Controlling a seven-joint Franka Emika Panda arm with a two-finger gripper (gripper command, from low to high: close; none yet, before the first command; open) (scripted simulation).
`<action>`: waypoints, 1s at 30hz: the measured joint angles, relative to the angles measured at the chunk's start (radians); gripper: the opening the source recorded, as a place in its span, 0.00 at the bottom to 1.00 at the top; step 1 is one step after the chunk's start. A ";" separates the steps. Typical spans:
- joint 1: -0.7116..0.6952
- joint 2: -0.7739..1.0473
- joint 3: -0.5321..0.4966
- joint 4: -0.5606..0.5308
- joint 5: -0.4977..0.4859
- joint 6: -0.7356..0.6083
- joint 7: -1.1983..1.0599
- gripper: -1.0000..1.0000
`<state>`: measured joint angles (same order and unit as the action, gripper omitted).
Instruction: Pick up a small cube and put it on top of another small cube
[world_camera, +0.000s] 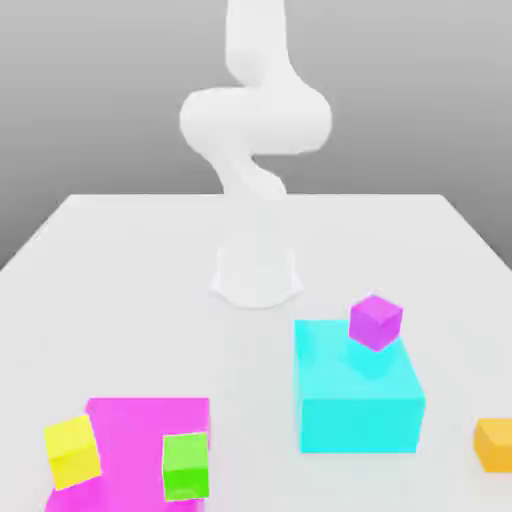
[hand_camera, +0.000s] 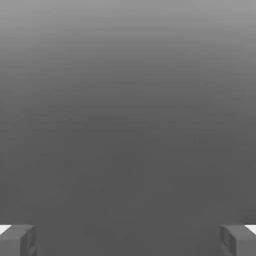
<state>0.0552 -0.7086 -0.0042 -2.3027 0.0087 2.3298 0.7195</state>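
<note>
While the white arm (world_camera: 255, 120) rears above its base at the back of the bench (world_camera: 120, 260), nothing is grasped. Nearer the front sit two big blocks: a cyan one (world_camera: 360, 400) and a magenta one (world_camera: 135, 435). A small purple cube (world_camera: 376, 321) rests tilted on the cyan block's far corner. A small green cube (world_camera: 186, 466) and yellow cube (world_camera: 72, 452) sit at the magenta block; a small orange cube (world_camera: 494, 444) lies apart. The claw (hand_camera: 128, 240) is spread wide, empty, ready for a pick.

The claw (hand_camera: 128, 240) gapes wide, fingertips (hand_camera: 17, 240) against plain grey.
</note>
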 joint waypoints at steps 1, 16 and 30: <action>0.023 0.039 -0.001 -0.001 0.004 0.013 -0.035 0.50; 0.275 0.586 0.059 -0.017 0.051 0.191 -0.513 0.50; 0.445 1.096 0.130 -0.018 -0.121 0.379 -0.760 0.50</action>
<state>0.5002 0.3873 0.1255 -2.3209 -0.1124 2.7084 -0.0410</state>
